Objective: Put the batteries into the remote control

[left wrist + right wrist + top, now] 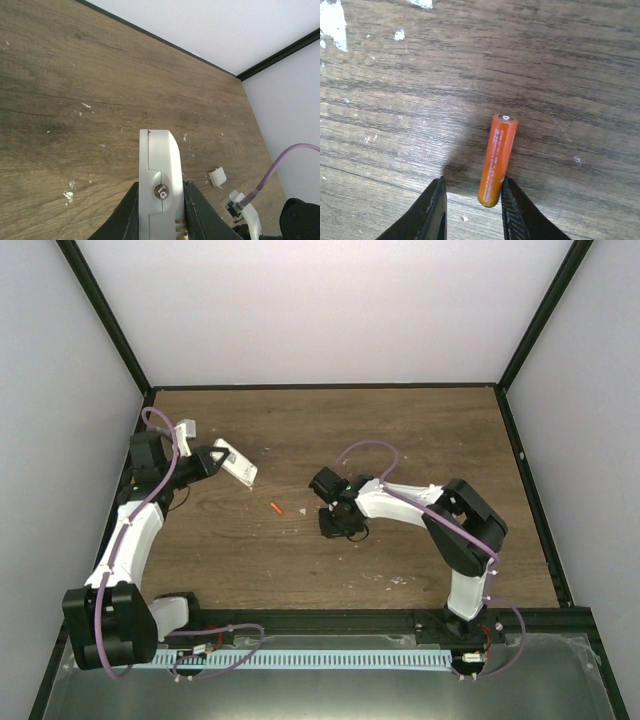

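My left gripper (pixel 215 460) is shut on the white remote control (pixel 238 465) and holds it above the table at the left. In the left wrist view the remote (pixel 161 170) stands edge-on between the fingers (pixel 161 205). One orange-red battery (pixel 275 508) lies on the table between the arms. My right gripper (pixel 335 525) is down at the table, open. In the right wrist view a second orange-red battery (pixel 497 160) lies between its fingertips (pixel 472 200), against the right finger, with a gap to the left finger.
A small white cover piece (pixel 217 177) lies on the wooden table (pixel 400 440) to the right of the remote. White crumbs (pixel 332 22) are scattered over the wood. Black frame rails (pixel 320 387) border the table.
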You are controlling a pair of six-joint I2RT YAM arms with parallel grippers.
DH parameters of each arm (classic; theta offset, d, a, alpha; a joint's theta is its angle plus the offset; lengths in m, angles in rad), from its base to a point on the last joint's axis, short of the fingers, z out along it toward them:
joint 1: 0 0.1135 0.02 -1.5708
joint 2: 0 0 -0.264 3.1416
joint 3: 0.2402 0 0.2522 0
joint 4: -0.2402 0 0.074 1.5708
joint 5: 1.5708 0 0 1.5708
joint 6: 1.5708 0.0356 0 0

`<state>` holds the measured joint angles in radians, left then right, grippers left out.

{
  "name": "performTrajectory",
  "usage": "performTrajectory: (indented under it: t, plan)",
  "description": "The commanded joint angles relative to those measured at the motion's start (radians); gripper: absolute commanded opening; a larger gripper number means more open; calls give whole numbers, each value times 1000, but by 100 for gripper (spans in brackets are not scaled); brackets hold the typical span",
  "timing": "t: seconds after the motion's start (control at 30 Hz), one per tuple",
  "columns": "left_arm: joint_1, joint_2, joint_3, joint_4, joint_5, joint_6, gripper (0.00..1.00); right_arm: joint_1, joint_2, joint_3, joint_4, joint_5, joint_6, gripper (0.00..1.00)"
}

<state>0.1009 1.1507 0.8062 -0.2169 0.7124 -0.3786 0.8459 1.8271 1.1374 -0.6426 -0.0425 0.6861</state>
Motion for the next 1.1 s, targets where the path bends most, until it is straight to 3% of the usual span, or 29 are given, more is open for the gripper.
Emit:
performTrajectory:
  t: [0.0,0.67,1.07]
  plan:
    - [-6,-42,-24,-8,16,-1,0,2,54,26,-93,22,-31,24]
    - [-7,-62,-34,-29,4,4,0,-71,96,60,-88,53,-51,25]
    - [-14,-66,-47,-13,29,-7,0,-73,144,95,-71,29,-104,9]
